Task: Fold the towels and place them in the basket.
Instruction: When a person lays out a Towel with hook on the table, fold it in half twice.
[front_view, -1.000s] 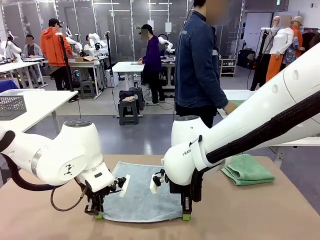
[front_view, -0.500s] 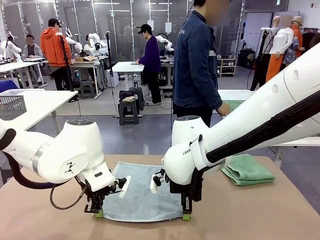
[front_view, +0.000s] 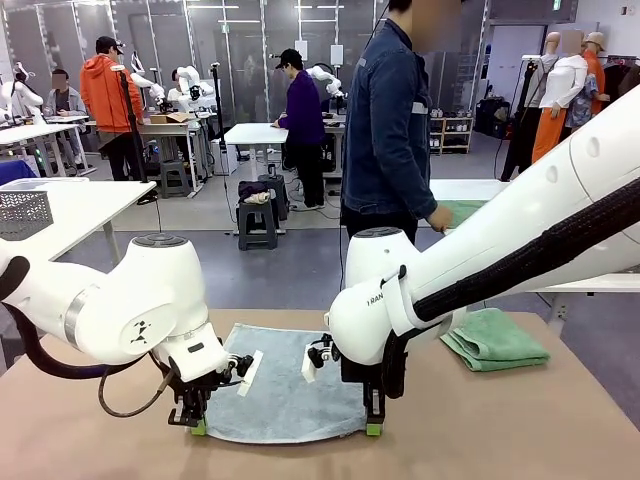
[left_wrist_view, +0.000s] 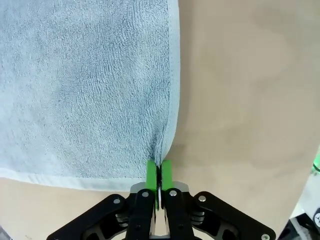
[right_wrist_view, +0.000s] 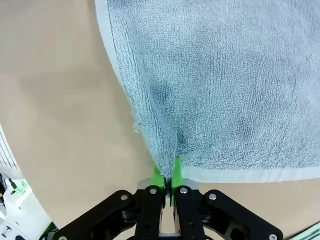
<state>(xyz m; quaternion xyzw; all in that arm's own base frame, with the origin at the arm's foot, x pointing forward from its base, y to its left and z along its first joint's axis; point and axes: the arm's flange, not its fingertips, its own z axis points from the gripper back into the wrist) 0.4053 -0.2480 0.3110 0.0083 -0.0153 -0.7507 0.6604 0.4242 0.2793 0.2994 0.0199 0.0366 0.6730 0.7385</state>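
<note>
Person (front_view: 390, 130) shifted left; grey-blue towel (front_view: 285, 390) on tan table (front_view: 500, 425).

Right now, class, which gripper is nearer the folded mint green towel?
Right. The right gripper pinches the near corner of the grey-blue towel on the side towards the mint green towel. The left gripper pinches the opposite near corner, farther off.

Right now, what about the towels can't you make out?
Front view: the right arm hides the left end of the green towel.
Front view: the left arm and right arm hide side edges of the grey-blue towel.
Wrist views: the shut left gripper and right gripper hide its pinched corners; frame edges cut off the rest.
</note>
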